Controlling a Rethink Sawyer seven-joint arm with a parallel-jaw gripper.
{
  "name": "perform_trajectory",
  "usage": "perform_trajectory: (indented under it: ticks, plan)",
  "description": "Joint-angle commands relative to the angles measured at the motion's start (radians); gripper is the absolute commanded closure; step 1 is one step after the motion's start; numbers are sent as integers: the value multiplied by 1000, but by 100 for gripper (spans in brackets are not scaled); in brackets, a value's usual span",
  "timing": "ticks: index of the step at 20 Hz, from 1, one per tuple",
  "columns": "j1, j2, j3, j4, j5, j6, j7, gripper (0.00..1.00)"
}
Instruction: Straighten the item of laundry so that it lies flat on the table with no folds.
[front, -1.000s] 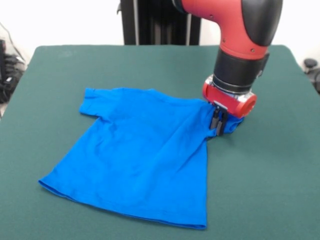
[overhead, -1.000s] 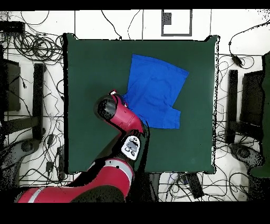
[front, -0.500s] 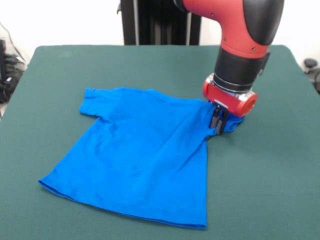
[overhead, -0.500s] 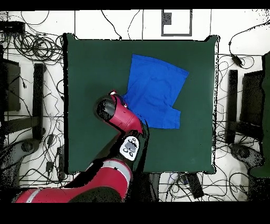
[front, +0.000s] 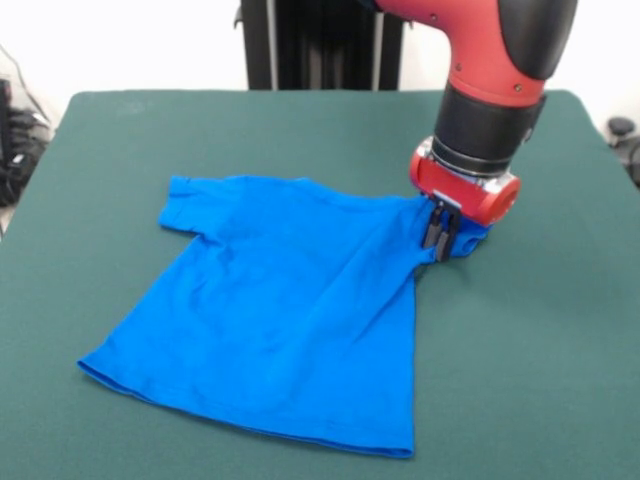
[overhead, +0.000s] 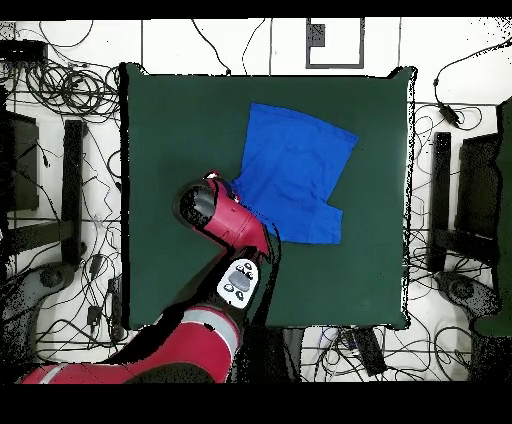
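The item of laundry (front: 290, 300) is a bright blue T-shirt spread over the middle of the green table (front: 250, 130), hem toward the near edge. Its left sleeve lies flat, and soft creases run across the chest toward the right sleeve. My gripper (front: 439, 234) points straight down at that right sleeve, shut on the cloth, which is drawn up slightly between the black fingers (front: 432, 230). In the overhead view the item of laundry (overhead: 295, 170) lies right of centre on the table (overhead: 170, 130). There the red arm's wrist covers the gripper at the shirt's left edge.
Bare green felt surrounds the shirt on all sides, widest to the right in the front view. Off the table, tangled cables (overhead: 60, 90) and dark equipment (overhead: 455, 190) line the floor on both sides.
The gripper has shifted slightly up in the front view, drawing the right sleeve with it. The rest of the shirt has stayed put.
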Motion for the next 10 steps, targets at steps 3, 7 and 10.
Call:
perform_trajectory:
  ticks: [3, 7, 10]
  plan:
    - [62, -8, 36, -64, -7, 191, 272, 100]
    - [64, 0, 32, -79, -5, 202, 273, 100]
    - [65, 3, 29, -88, -4, 211, 274, 100]
